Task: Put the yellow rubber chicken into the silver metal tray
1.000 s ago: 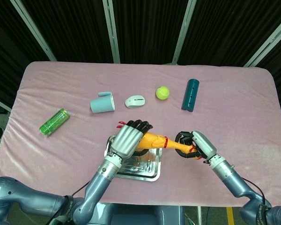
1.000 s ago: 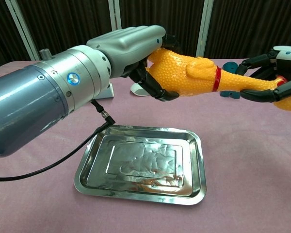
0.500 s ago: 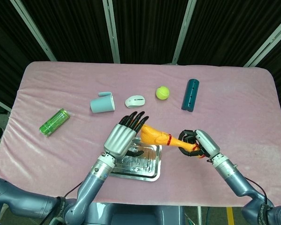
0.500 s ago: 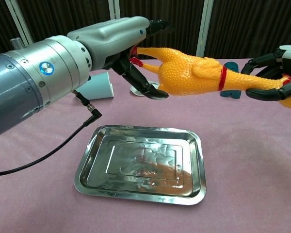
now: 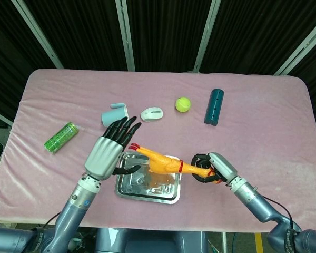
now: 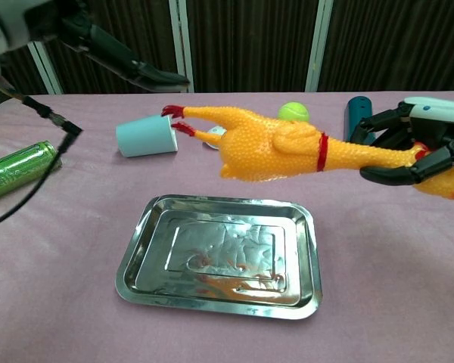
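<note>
The yellow rubber chicken (image 5: pixel 160 161) (image 6: pixel 276 147) hangs level in the air above the silver metal tray (image 5: pixel 125 191) (image 6: pixel 306 291), red feet pointing left. My right hand (image 5: pixel 209 167) (image 6: pixel 415 147) grips it at the neck and head end, fingers wrapped round. My left hand (image 5: pixel 109 152) is off the chicken, to its left, fingers spread and holding nothing. In the chest view only part of it shows at the top left. The tray lies flat on the pink cloth with nothing in it.
A light blue cup (image 5: pixel 115 116) lies on its side behind the tray, with a white mouse (image 5: pixel 151 113), a tennis ball (image 5: pixel 183 104) and a dark teal cylinder (image 5: pixel 214 107) further back. A green can (image 5: pixel 60 137) lies at the left.
My left hand let go of the chicken's body and drew away to the left and up. The right hand now holds the chicken alone and keeps it over the tray.
</note>
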